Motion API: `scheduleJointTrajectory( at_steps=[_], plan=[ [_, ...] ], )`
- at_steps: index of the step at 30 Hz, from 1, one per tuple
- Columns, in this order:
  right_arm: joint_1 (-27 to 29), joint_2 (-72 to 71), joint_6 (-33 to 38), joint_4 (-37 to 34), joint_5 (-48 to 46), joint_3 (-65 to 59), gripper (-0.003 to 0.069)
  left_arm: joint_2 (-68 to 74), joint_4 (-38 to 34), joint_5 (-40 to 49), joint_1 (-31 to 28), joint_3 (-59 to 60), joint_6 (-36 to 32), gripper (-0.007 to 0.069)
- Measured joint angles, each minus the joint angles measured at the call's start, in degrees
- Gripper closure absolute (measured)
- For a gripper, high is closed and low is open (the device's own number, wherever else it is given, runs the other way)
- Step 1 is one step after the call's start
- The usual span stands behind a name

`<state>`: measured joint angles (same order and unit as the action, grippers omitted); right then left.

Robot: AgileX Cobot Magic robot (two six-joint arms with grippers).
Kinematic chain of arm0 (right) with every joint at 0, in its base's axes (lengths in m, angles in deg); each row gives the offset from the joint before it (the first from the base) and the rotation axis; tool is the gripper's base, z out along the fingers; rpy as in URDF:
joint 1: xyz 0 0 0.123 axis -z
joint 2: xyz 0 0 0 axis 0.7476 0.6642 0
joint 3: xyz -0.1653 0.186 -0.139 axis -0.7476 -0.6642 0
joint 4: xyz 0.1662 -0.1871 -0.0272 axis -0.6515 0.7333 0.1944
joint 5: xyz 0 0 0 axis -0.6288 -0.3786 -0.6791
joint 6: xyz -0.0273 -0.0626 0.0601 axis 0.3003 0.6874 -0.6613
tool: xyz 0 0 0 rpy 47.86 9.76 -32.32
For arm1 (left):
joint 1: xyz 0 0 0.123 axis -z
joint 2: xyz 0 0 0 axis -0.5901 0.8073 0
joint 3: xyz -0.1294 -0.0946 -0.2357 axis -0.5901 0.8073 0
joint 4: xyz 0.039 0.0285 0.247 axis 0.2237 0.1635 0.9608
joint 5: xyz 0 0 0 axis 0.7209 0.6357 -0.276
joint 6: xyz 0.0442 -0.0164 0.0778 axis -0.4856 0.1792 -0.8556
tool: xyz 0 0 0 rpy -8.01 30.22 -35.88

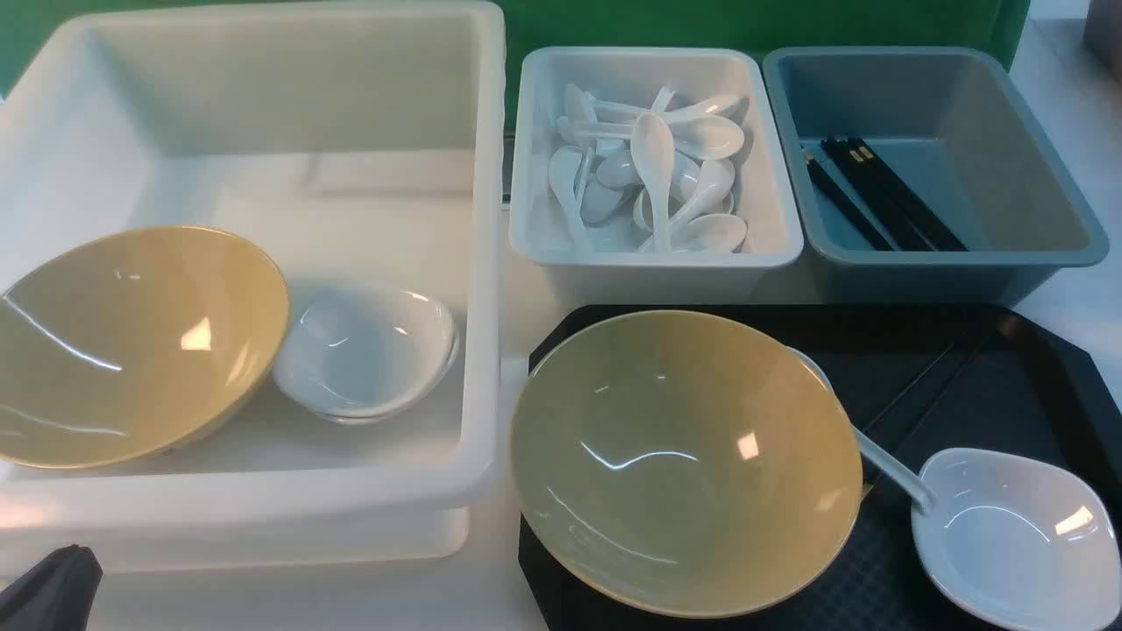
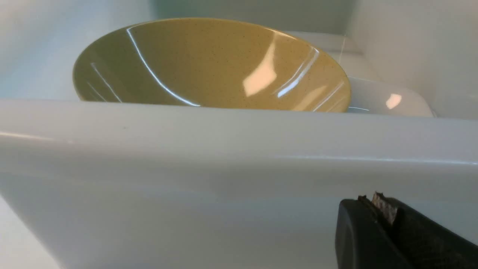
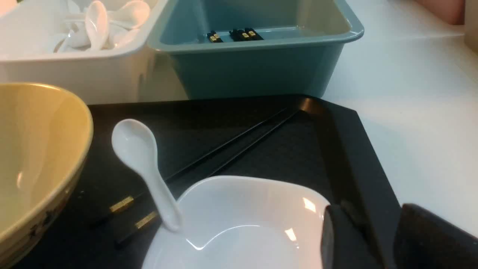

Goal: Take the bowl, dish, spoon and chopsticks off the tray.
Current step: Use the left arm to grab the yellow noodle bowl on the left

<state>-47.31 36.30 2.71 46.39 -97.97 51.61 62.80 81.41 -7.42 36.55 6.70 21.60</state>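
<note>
The tan-yellow bowl (image 1: 684,460) stands on the left half of the black tray (image 1: 1008,394). The white dish (image 1: 1017,535) sits at the tray's near right corner. The white spoon (image 1: 885,464) lies with its handle end in the dish, its scoop partly behind the bowl. The black chopsticks (image 1: 929,386) lie slantwise on the tray behind the spoon. In the right wrist view I see the bowl (image 3: 33,149), spoon (image 3: 145,164), chopsticks (image 3: 231,149), dish (image 3: 242,224) and tray (image 3: 336,142). My right gripper (image 3: 368,224) is open and empty beside the dish's rim. My left gripper (image 1: 61,574) (image 2: 377,201) is shut and empty, low outside the big white bin.
A big white bin (image 1: 482,263) at left holds another tan bowl (image 1: 131,342) and stacked white dishes (image 1: 368,350). A smaller white bin (image 1: 780,237) behind the tray holds several spoons. A grey-blue bin (image 1: 1052,237) holds black chopsticks (image 1: 885,197). The big bin's wall (image 2: 224,149) fills the left wrist view.
</note>
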Motion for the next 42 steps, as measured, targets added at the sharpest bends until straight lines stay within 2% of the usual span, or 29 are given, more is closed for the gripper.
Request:
scheduleJointTrajectory(
  at_steps=[37, 39, 42],
  plan=[
    [0.0, 0.0, 0.12, 0.0, 0.34, 0.0, 0.0421, 0.0, 2.78, -0.4, 0.0, 0.0, -1.54, 0.064],
    [0.0, 0.0, 0.12, 0.0, 1.86, -0.02, 0.0421, 0.0, 2.93, -1.38, 0.0, 0.09, -1.59, 0.064],
    [0.0, 0.0, 0.12, 0.0, 11.72, -0.02, 0.0421, 0.0, 4.04, -8.8, 0.0, 0.09, -2.19, 0.064]
  ],
)
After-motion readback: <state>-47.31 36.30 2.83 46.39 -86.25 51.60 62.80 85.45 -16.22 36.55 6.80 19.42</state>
